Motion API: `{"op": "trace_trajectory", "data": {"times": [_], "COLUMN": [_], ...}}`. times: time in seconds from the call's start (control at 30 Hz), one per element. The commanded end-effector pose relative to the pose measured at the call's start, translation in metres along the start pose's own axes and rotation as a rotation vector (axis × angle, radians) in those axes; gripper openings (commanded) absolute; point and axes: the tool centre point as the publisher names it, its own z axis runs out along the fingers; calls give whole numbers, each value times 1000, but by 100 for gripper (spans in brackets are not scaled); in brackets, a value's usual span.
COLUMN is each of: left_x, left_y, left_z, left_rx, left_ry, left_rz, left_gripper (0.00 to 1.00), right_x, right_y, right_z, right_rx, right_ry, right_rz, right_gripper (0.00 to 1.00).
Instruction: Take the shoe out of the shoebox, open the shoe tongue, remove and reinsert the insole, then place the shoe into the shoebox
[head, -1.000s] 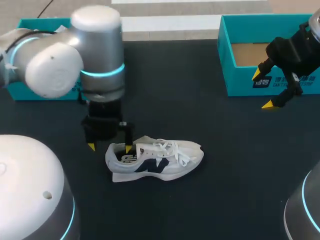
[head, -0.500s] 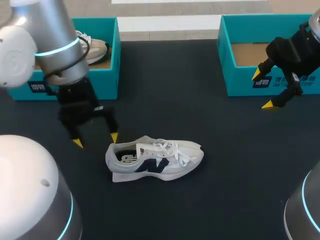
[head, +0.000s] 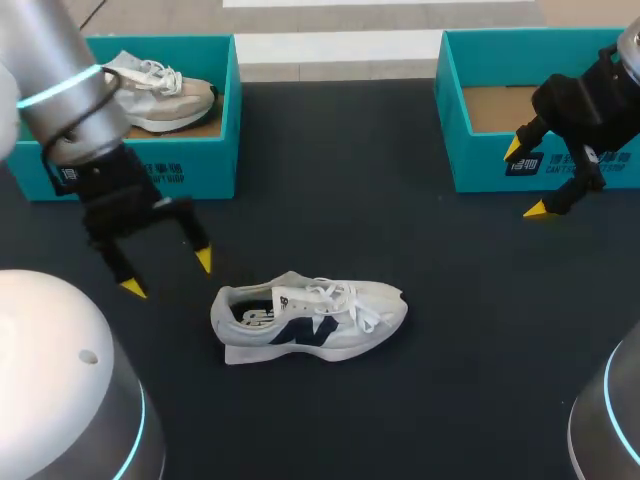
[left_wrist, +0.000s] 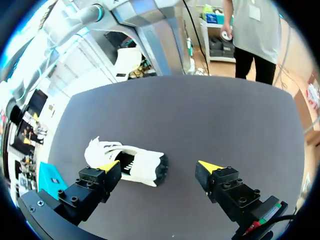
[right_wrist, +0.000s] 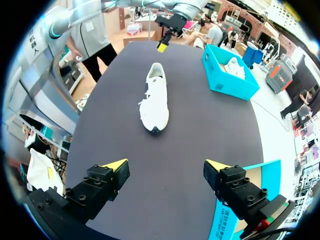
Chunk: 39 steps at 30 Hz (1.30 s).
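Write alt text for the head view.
A white sneaker with a navy logo sits on the black table, outside both boxes. The open left gripper hangs beside its heel; the open right gripper hangs by the right teal shoebox, while the left teal shoebox holds a second pale sneaker.

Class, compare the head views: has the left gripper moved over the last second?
Yes. The left gripper has pulled away from the heel of the shoe, leftward toward the left shoebox; the shoe lies unmoved.
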Motion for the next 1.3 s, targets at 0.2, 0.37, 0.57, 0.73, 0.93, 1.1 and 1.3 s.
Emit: {"op": "trace_trajectory", "data": {"times": [0.2, 0.37, 0.57, 0.73, 0.93, 1.1, 1.3], "left_x": [30, 49, 53, 53, 53, 53, 53], "left_y": [2, -1, -3, -3, -3, -3, -3], "left_z": [-3, -3, -3, -3, -3, -3, -3], "left_rx": [139, 247, 280, 280, 280, 280, 280], "left_ry": [-238, -440, -461, -461, -461, -461, -461], "left_rz": [-315, -458, -460, -460, -460, -460, -460], "left_gripper": [100, 100, 100, 100, 100, 100, 100], "right_x": [-1, -1, -1, -1, -1, -1, -1], "right_y": [1, 1, 1, 1, 1, 1, 1], "right_z": [1, 1, 1, 1, 1, 1, 1], "right_rx": [3, 3, 3, 3, 3, 3, 3], "right_ry": [2, 2, 2, 2, 2, 2, 2], "right_rz": [1, 1, 1, 1, 1, 1, 1], "right_gripper": [100, 100, 100, 100, 100, 100, 100]}}
